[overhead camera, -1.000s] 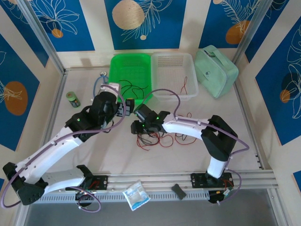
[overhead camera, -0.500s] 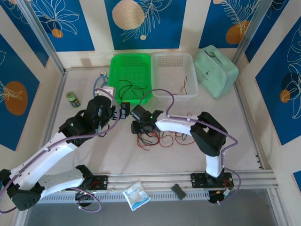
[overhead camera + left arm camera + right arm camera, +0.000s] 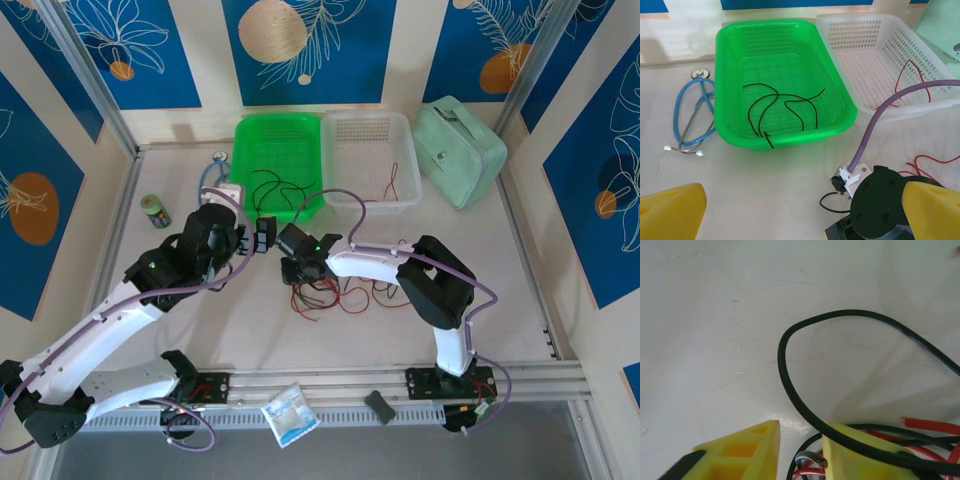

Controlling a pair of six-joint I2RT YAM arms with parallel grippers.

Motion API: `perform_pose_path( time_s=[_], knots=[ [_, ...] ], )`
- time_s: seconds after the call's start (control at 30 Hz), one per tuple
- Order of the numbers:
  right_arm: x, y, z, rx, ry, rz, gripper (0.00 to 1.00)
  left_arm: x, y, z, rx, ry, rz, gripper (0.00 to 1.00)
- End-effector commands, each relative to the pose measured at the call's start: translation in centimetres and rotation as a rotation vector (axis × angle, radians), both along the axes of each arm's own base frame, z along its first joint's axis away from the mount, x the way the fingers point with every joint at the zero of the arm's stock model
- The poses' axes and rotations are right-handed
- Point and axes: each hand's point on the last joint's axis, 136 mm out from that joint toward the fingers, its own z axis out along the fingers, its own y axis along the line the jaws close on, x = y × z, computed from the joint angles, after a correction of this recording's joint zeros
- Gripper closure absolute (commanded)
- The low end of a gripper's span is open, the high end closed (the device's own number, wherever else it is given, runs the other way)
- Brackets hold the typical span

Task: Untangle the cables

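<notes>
The cables lie as a tangle of red and black wires (image 3: 340, 290) on the table in front of the baskets. My right gripper (image 3: 300, 272) is down at the tangle's left end. In the right wrist view its yellow fingers (image 3: 740, 452) stand a little apart, and a cut black wire end and a red wire lie in the gap at the right gripper (image 3: 801, 452). A black loop (image 3: 785, 375) arcs over the right finger. My left gripper (image 3: 263, 236) hovers wide open just to the left, holding nothing. Other black wires (image 3: 780, 105) lie in the green basket (image 3: 730, 75), and a red wire (image 3: 912, 75) lies in the white basket (image 3: 875, 75).
A blue stethoscope (image 3: 687, 115) lies left of the green basket, with a small green can (image 3: 154, 211) further left. A pale green case (image 3: 458, 150) stands at the back right. A packet (image 3: 290, 413) and a dark block (image 3: 379, 405) sit on the front rail.
My right gripper has shifted slightly left into the tangle's end and its jaws have narrowed. The left arm drew back a little.
</notes>
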Motion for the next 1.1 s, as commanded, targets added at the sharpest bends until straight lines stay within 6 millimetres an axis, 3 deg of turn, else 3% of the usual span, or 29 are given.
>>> perform_pose_path(
  time_s=[0.0,0.27,0.4,0.57,0.73,1.07],
  knots=[
    [0.1,0.7,0.8,0.009,-0.006,0.009,0.78,-0.4,0.4,-0.2,-0.005,0.003,0.007,0.00],
    [0.1,1.0,1.5,0.025,-0.008,0.012,0.99,-0.4,0.2,-0.5,-0.013,0.010,0.002,0.00],
    [0.0,1.2,3.2,0.055,-0.019,0.026,1.00,-0.5,0.0,-0.9,-0.018,0.022,-0.004,0.00],
    [-0.2,1.3,8.4,0.138,-0.084,0.057,1.00,-0.9,-0.6,-2.2,-0.025,0.048,-0.044,0.00],
    [-0.6,0.0,14.5,0.237,-0.172,0.075,1.00,-1.6,-1.7,-4.3,-0.058,0.076,-0.111,0.00],
    [-2.1,-3.8,22.8,0.487,-0.237,0.130,1.00,-3.4,-3.4,-6.7,-0.162,0.057,-0.246,0.09]
  ],
)
